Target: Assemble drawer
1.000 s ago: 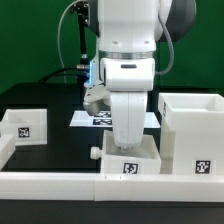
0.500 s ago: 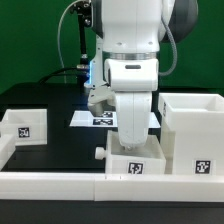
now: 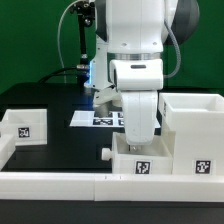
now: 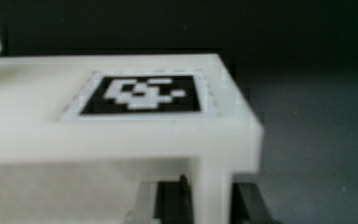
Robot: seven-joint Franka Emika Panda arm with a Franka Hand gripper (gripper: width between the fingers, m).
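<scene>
A shallow white drawer tray [image 3: 141,162] with a tag on its side and a small knob [image 3: 106,153] stands at the front of the black table. It is right beside the tall cube-like casing [image 3: 196,135] on the exterior view's right. My gripper [image 3: 138,140] reaches down into the tray and is shut on one of its walls. In the wrist view a plain tray wall [image 4: 144,95] next to the tagged one runs between my dark fingers [image 4: 163,202], with my gripper [image 4: 208,198] clamped across it. A second tray [image 3: 22,125] stands at the exterior view's left.
The marker board [image 3: 92,118] lies flat on the table behind my arm. Low white rails edge the table's front and left side. A black cable hangs behind the arm.
My gripper and the held tray have slid toward the exterior view's right, closing the gap to the casing. The left tray and casing have not moved.
</scene>
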